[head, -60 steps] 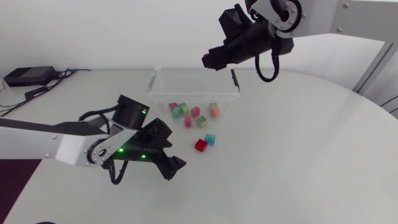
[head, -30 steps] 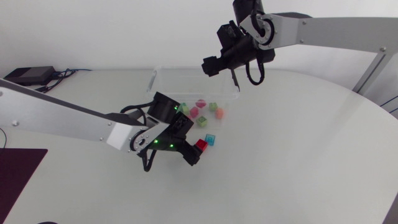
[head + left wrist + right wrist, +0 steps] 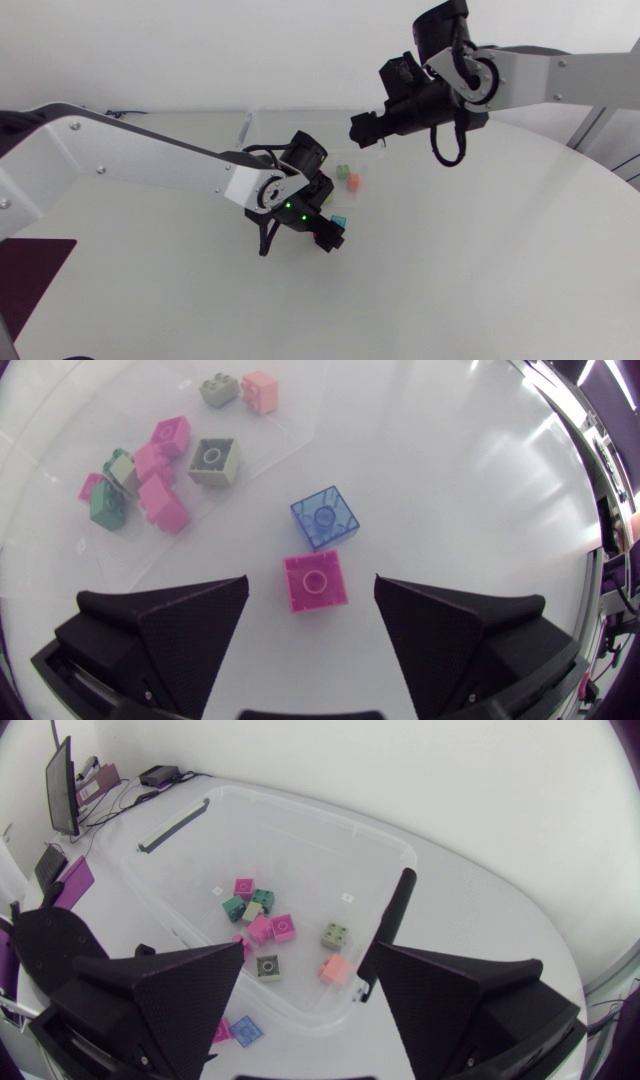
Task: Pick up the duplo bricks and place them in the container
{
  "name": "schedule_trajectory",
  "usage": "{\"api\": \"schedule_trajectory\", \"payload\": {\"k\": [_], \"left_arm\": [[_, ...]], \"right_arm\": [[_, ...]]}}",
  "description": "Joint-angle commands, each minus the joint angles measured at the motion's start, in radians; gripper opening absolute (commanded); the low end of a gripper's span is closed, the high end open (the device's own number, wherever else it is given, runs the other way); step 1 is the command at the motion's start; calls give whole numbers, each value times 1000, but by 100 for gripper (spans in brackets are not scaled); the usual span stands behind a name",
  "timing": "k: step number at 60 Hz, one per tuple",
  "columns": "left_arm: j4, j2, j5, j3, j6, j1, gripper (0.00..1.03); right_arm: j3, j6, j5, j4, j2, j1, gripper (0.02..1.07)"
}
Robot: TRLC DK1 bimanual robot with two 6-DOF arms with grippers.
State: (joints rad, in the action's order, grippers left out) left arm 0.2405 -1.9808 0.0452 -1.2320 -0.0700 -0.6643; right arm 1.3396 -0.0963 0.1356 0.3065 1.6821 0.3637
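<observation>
Left wrist view: straddling pink square plastic duplo brick (image 3: 316,581) on white table (image 3: 450,480) with left gripper (image 3: 312,596) spread wide, touching nothing; facing translucent blue brick (image 3: 324,517) just ahead, 12 o'clock. Hanging right gripper (image 3: 308,952), fingers apart, above clear plastic container (image 3: 300,805).

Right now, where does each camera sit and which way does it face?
Head view: fixed above the table, looking down; both arms show, left end effector at the pink brick, right end effector by the container.
Left wrist view: on the left arm's last link, facing down at the pink brick between its open fingers.
Right wrist view: on the right arm's last link, facing down into the container; its open fingers show.
Shared: both wrist views show the blue brick.
</observation>
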Motion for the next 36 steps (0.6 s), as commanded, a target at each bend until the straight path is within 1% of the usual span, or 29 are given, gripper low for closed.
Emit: {"api": "schedule_trajectory", "payload": {"k": [1,7,9,11,19,22,26,31,36], "left_arm": [[52,-43,-7,-55,55,-11,72],[128,-69,-7,-106,67,-12,70],[149,-78,-5,-126,72,-11,67],[160,-84,-5,-135,81,-11,67],[214,-112,-5,-187,95,-23,66],[244,-125,-5,-212,98,-24,66],[310,-153,-5,-259,110,-24,66],[327,-162,-7,-277,121,-29,64],[335,-173,-7,-282,128,-29,51]], "right_arm": [[-63,21,18,-17,-51,-16,95],[-109,18,33,-18,-87,-37,95],[-128,18,44,-26,-98,-43,95],[-135,18,47,-27,-102,-46,95],[-175,18,55,-29,-131,-55,95],[-188,15,56,-29,-145,-57,95],[-211,12,73,-29,-174,-65,95],[-240,9,81,-24,-206,-74,95],[-283,1,82,-24,-234,-75,95]]}}
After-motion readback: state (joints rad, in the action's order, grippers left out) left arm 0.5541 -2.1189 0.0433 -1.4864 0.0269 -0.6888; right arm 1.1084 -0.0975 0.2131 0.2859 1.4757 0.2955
